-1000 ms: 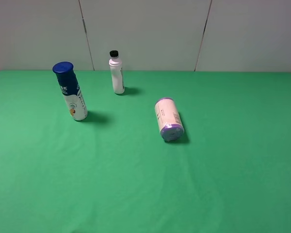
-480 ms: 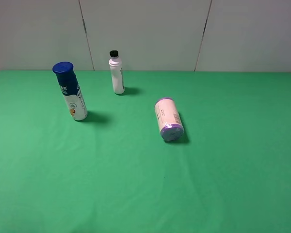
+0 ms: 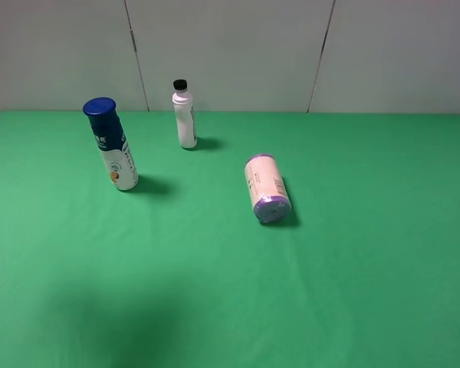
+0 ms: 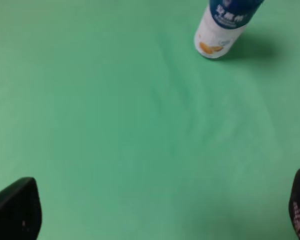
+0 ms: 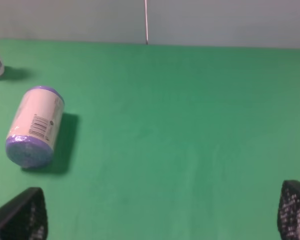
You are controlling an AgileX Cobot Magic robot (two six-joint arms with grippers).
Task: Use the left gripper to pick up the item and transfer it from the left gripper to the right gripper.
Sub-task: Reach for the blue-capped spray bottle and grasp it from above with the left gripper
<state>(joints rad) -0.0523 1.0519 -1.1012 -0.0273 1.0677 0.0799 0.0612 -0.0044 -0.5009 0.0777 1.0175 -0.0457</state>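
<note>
The item (image 3: 113, 146) stands upright on the left of the green cloth, a tall bottle with a dark blue cap, blue upper part and white lower body with a small orange mark. The left wrist view shows its lower part (image 4: 221, 27) well ahead of my left gripper (image 4: 157, 215), whose two black fingertips (image 4: 15, 210) stand far apart with only cloth between them. My right gripper (image 5: 160, 215) is open too, its fingertips (image 5: 21, 215) wide apart over bare cloth. Neither gripper appears in the exterior high view.
A small white bottle with a black cap (image 3: 185, 115) stands at the back near the wall. A stubby pale cylinder with a purple end (image 3: 266, 188) lies on its side mid-table, also in the right wrist view (image 5: 34, 125). Green cloth (image 3: 368, 268) covers the table.
A dark shadow has spread over the cloth at the front left of the exterior high view. The three containers have not moved.
</note>
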